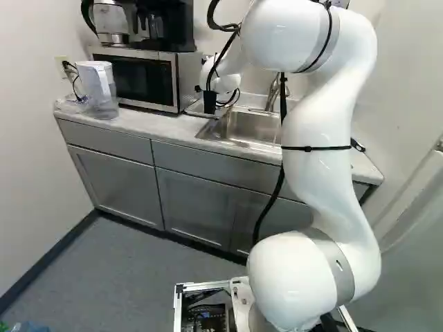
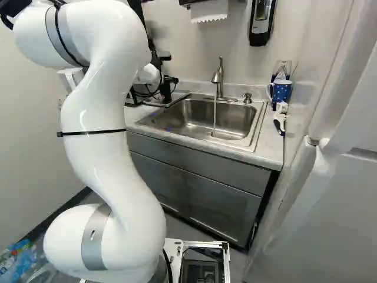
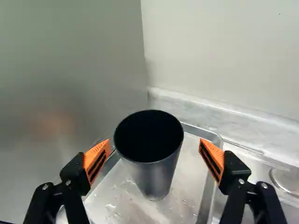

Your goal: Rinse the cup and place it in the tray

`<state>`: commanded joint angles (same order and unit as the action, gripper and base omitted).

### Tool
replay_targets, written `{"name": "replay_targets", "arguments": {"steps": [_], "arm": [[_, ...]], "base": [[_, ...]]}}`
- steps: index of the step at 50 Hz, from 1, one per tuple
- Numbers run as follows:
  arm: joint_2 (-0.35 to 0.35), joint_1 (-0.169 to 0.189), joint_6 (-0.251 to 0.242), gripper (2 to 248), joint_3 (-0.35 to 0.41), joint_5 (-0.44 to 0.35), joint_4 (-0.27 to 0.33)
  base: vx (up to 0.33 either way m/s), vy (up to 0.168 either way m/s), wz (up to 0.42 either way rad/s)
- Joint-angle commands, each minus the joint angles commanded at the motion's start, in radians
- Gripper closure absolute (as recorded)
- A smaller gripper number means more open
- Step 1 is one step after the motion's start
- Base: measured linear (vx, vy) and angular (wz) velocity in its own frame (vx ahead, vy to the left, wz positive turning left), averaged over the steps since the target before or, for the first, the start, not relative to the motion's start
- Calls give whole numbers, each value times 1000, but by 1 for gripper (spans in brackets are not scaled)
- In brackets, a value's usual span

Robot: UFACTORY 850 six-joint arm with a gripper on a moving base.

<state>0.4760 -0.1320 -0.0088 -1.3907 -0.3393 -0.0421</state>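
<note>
Hand (image 1: 213, 94) wide astride the black cup (image 3: 156, 175)

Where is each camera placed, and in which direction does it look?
Left base view: behind the arm, left of it; looks ahead and down at microwave and sink; the arm stands right of the middle.
Right base view: behind, right; faces sink and tap; the arm fills the left.
Wrist view: at the wrist, along the open claw, toward cup and tray; two fingers show.
Both base views share the sink.
</note>
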Motion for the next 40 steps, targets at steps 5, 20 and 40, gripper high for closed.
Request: {"name": "replay_targets", "arguments": {"steps": [5,20,40], "arm": [[-6,0,0,3,-3,0,0],[-24,0,0,3,-13,0,0],[-46,0,0,3,-29,0,0]], "base": [[0,0,0],[0,0,0],[0,0,0]]}}
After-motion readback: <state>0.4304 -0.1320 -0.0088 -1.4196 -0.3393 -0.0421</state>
